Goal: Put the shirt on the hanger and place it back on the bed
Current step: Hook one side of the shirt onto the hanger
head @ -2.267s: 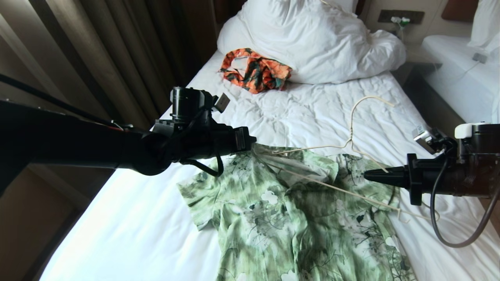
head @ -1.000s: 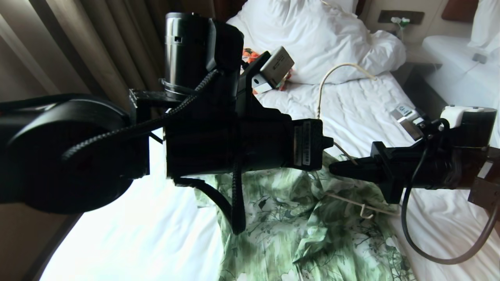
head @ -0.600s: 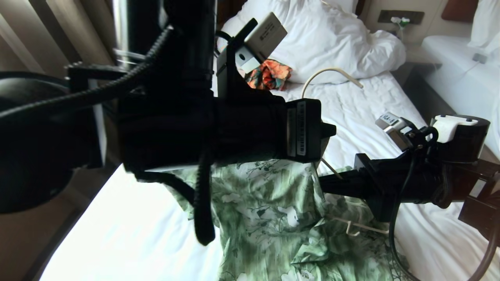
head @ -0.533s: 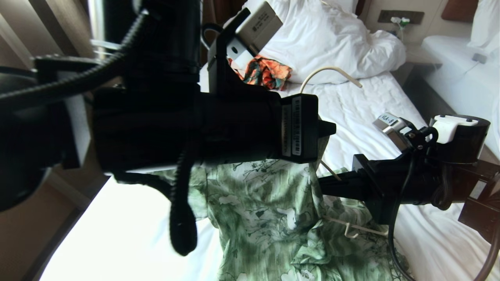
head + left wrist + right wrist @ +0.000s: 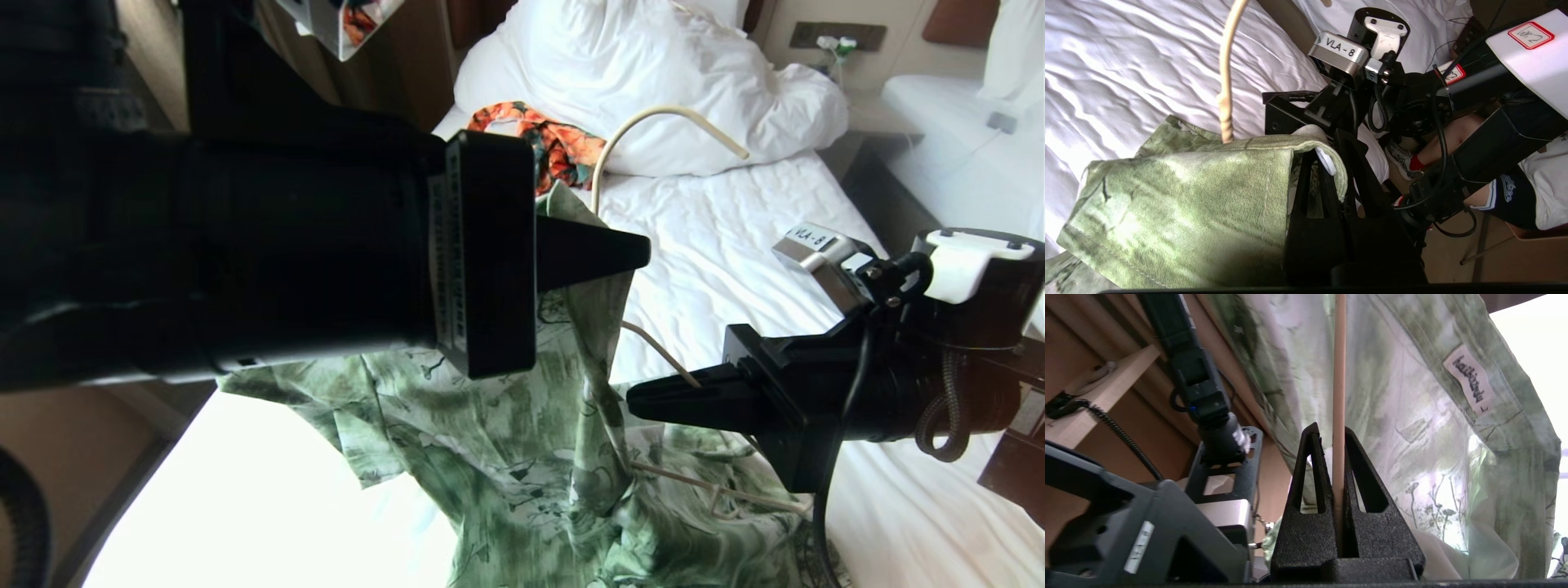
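**Upper part of shirt and hanger raised above the mattress**

The bed (image 5: 735,237) carries the lower part of the shirt (image 5: 506,457); its upper part is raised above the sheet. The left gripper (image 5: 629,249) is clamped on the shirt's upper edge. The right gripper (image 5: 645,402) is clamped on the wire of the hanger (image 5: 645,122), whose hook rises above the fabric. An orange floral garment (image 5: 555,147) lies beside the pillow (image 5: 653,73).
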### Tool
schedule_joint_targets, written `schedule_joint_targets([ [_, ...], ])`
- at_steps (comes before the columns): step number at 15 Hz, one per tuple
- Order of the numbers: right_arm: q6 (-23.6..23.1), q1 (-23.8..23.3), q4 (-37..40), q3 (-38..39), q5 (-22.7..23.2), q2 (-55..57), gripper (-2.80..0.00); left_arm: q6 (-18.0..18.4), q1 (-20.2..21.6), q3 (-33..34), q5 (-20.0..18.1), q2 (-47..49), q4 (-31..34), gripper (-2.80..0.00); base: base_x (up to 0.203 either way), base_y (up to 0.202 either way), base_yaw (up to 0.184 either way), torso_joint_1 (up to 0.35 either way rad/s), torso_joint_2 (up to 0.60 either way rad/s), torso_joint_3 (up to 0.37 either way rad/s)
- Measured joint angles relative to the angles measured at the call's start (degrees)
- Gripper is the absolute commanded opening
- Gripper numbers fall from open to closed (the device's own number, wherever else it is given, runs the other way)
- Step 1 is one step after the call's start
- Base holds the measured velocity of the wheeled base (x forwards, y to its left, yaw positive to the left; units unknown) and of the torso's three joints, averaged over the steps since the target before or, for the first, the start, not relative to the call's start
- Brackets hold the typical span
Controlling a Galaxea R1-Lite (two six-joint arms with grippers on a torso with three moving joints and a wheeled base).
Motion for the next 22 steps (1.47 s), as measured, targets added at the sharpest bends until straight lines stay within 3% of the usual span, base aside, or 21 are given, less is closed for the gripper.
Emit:
schedule_joint_targets([
  [7, 1.1, 2.3, 0.1, 1.8, -0.1, -2.8, -2.8, 0.4, -2.0, 0.5, 3.1, -0.8, 1.1, -2.8, 0.0, 0.0, 0.0, 0.0, 0.0, 0.0],
  [8, 1.1, 2.3, 0.1, 1.8, -0.1, -2.9, -2.8, 1.1, -2.3, 0.5, 3.4, -0.8, 1.1, 0.0, 0.0, 0.0, 0.0, 0.0, 0.0, 0.0],
  [12, 1.1, 2.2, 0.0, 1.3, -0.2, -3.0, -2.8, 2.4, -4.4, 1.5, 3.5, -1.0, 2.0, 0.0, 0.0, 0.0, 0.0, 0.0, 0.0, 0.0],
  [17, 1.0, 1.6, -1.9, 1.2, -2.6, -2.5, -2.8, 2.4, -5.2, 1.5, 3.6, -1.2, 8.9, 0.0, 0.0, 0.0, 0.0, 0.0, 0.0, 0.0],
  [20, 1.3, 1.5, -5.2, 1.2, -4.1, -1.6, -2.8, 2.3, -6.3, 2.0, 7.9, -1.2, 14.8, 0.0, 0.0, 0.0, 0.0, 0.0, 0.0, 0.0],
  [22, 1.3, 1.5, -5.3, 1.2, -4.2, -1.2, -2.8, 2.3, -7.2, 3.4, 10.3, -1.3, 15.2, 0.0, 0.0, 0.0, 0.0, 0.0, 0.0, 0.0],
])
